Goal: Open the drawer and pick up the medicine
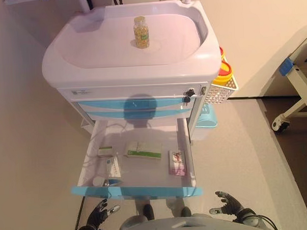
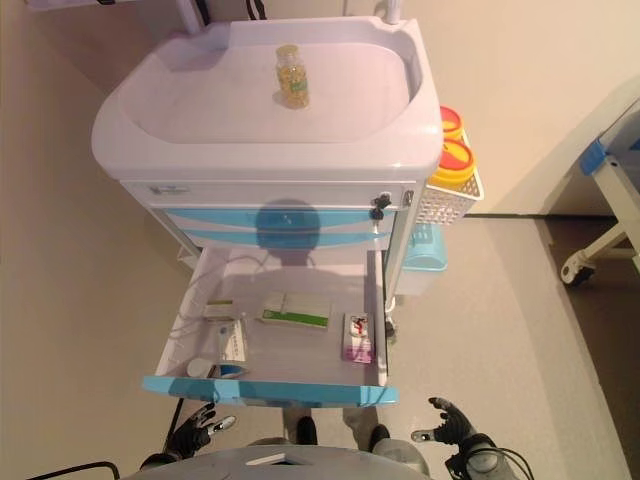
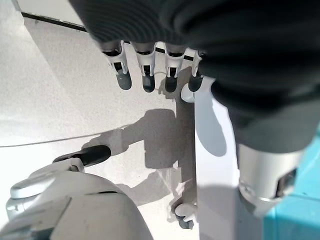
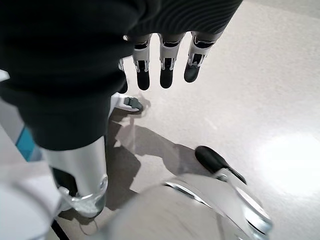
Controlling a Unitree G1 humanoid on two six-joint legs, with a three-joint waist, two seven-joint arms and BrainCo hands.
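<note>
The left hand hangs low beside the robot's body, below the front left corner of the pulled-out drawer, its fingers relaxed and spread with nothing in them. The drawer stands open from a white cart with pale blue drawer fronts. Inside it, from the left, lie a small green-and-white box, a flat white packet, a round white item at the front corner, a larger green-and-white medicine box in the middle, and a pink-and-white medicine box toward the right wall. On the cart's top surface a bottle of yellow capsules stands upright. A white mesh basket holding yellow containers hangs on the cart's right side. The right hand hangs below the drawer's front right corner, loosely open and holding nothing.
</note>
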